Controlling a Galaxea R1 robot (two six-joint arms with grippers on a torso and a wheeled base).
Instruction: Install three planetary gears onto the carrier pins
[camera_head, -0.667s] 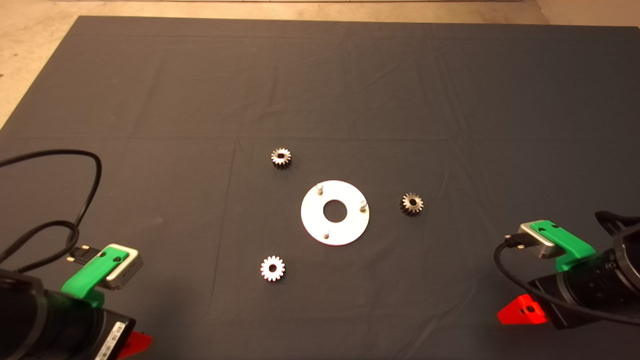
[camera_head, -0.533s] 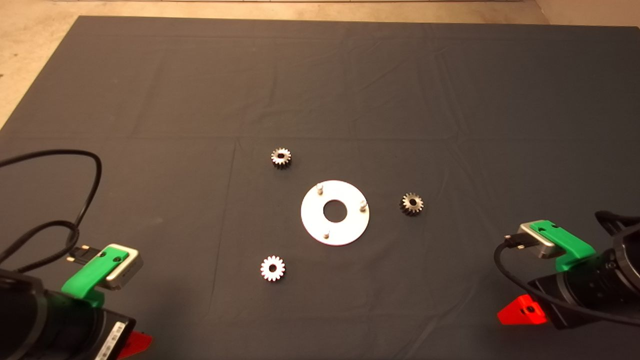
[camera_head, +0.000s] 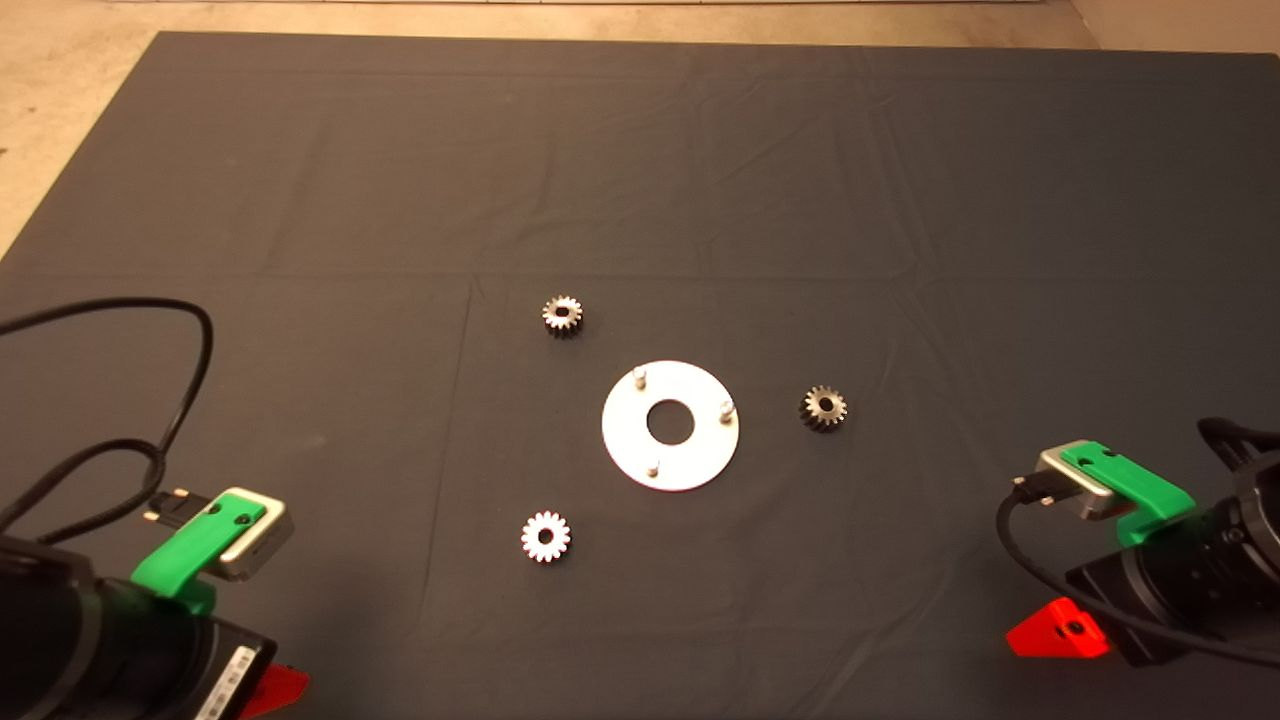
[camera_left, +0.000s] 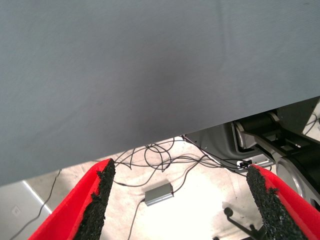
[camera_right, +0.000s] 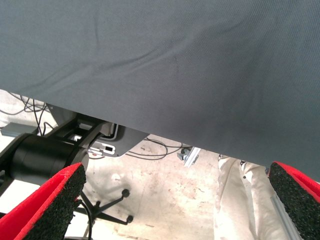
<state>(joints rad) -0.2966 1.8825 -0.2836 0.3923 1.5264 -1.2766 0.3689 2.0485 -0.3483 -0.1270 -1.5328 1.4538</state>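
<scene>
A flat shiny silver disc (camera_head: 690, 455) with a round centre hole lies in the middle of the dark mat. Three carrier pins stand on it: one (camera_head: 639, 377) far left, one (camera_head: 728, 409) at the right, one (camera_head: 653, 468) near. The three planetary gears lie loose on the mat around it: one (camera_head: 562, 316) beyond the disc to the left, one (camera_head: 823, 408) to its right, one (camera_head: 545, 537) nearer and to the left. My left gripper (camera_left: 180, 205) waits open at the mat's lower left edge. My right gripper (camera_right: 175, 205) waits open at the lower right edge. Both hold nothing.
Bare creased mat (camera_head: 640, 180) stretches all around the parts. Black cables (camera_head: 170, 400) loop over the left arm. Past the mat's near edge the wrist views show floor with cables, a small grey box (camera_left: 159, 193) and the robot's base (camera_right: 45, 155).
Both arms have slid slightly to the right. The gears and disc have not moved.
</scene>
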